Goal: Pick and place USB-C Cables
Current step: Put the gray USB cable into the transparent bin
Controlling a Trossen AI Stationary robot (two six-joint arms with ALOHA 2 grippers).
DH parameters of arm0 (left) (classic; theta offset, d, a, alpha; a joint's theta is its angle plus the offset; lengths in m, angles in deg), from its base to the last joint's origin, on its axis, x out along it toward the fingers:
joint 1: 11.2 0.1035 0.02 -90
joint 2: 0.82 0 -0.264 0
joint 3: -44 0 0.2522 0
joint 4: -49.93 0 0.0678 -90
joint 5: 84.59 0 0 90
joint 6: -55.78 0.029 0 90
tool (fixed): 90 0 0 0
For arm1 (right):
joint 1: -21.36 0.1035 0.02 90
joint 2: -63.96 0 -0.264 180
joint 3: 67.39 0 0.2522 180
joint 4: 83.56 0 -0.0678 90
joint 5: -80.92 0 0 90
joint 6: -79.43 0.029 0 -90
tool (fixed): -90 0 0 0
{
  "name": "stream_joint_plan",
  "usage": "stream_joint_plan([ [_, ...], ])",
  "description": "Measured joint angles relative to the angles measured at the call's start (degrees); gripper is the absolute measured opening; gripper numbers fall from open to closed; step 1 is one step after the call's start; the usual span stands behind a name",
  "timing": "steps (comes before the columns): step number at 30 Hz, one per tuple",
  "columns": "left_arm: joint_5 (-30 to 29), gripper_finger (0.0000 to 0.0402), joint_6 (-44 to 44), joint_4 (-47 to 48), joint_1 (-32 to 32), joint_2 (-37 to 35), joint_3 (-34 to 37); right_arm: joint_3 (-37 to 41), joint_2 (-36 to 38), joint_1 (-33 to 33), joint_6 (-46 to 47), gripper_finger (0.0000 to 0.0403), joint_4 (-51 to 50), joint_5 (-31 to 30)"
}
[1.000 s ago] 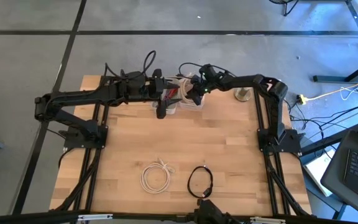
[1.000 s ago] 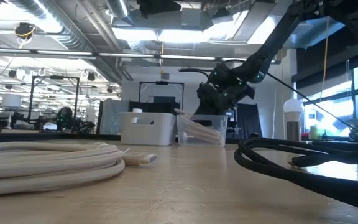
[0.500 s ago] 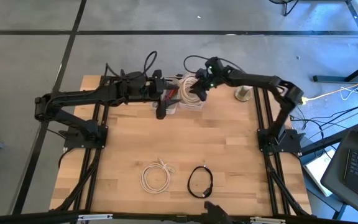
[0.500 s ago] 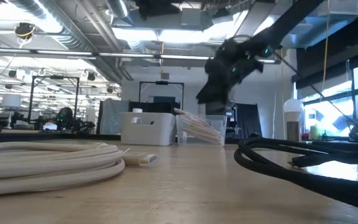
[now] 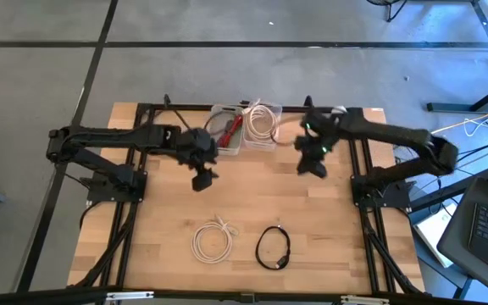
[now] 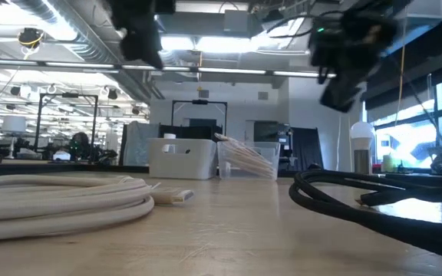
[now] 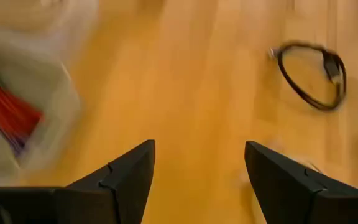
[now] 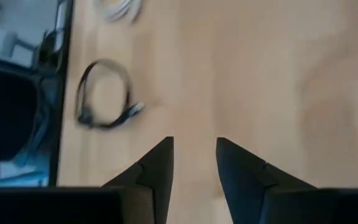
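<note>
From above, the left gripper [image 5: 202, 180] hangs over the wooden table [image 5: 329, 220] near the clear bin [image 5: 224, 131], which holds red cables [image 5: 231, 129]; a cream coil [image 5: 263, 124] lies in the next bin. The right gripper [image 5: 313, 163] hangs to the right of these bins. A cream-white cable [image 5: 212, 240] and a black cable [image 5: 273, 247] lie apart near the front edge.

In the low view, both cables rest on the table and both grippers are up high.

The left wrist view shows its fingers [image 7: 124, 180] spread wide, with nothing between them.

The right wrist view shows its fingers [image 8: 156, 169] with a narrow gap, empty, above bare wood.
</note>
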Motion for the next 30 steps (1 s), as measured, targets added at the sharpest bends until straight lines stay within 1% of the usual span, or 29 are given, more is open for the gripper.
stream_joint_plan([
  [4,0.0,0.0242,-7.1,0.7,-5.6,0.2,2.4,7.2,7.4,4.7,5.0,0.0123,2.0,0.0],
  [8,-1.2,0.0242,-13.2,-3.9,-11.1,1.2,6.9,12.0,13.3,8.4,10.0,0.0123,6.2,0.0],
  [11,-2.6,0.0242,-18.1,-8.7,-14.3,3.0,10.0,12.4,16.3,11.0,12.4,0.0123,9.8,0.0],
  [15,-3.2,0.0242,-22.7,-11.5,-17.0,6.6,12.7,12.2,19.5,14.5,12.9,0.0123,16.2,0.5],
  [21,-4.0,0.0242,-25.1,-12.7,-19.2,12.5,13.6,12.1,23.6,20.7,14.0,0.0123,30.1,1.1],
  [24,-2.1,0.0242,-26.5,-13.0,-19.6,15.1,13.5,12.1,25.0,24.1,14.0,0.0123,36.0,1.6],
  [26,0.1,0.0242,-27.8,-13.2,-20.1,16.5,13.5,12.1,25.7,26.1,14.0,0.0123,38.0,1.6],
  [30,2.3,0.0242,-30.5,-13.1,-22.0,18.9,13.5,12.1,26.4,29.0,14.1,0.0123,38.6,0.1],
])
